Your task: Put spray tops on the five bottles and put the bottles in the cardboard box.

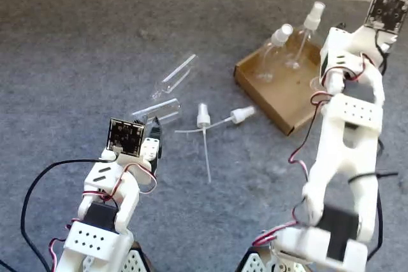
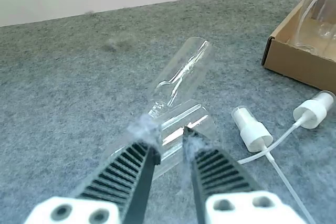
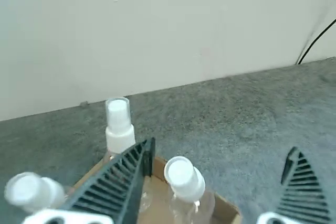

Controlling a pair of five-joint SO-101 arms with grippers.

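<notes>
Seen from above, the left arm rises from the table edge at 7 o'clock, bent at the elbow, its wrist leaning toward 1 o'clock. The left gripper is tipped low over the table; its two dark ribbed fingers lie almost parallel with only a narrow gap between the tips. The right arm starts at 5 o'clock and stretches nearly straight up toward 1 o'clock. The right gripper is spread wide, its fingers well apart.

Capped bottles stand in cardboard box; two open bottles, two spray tops lie beside it
</notes>
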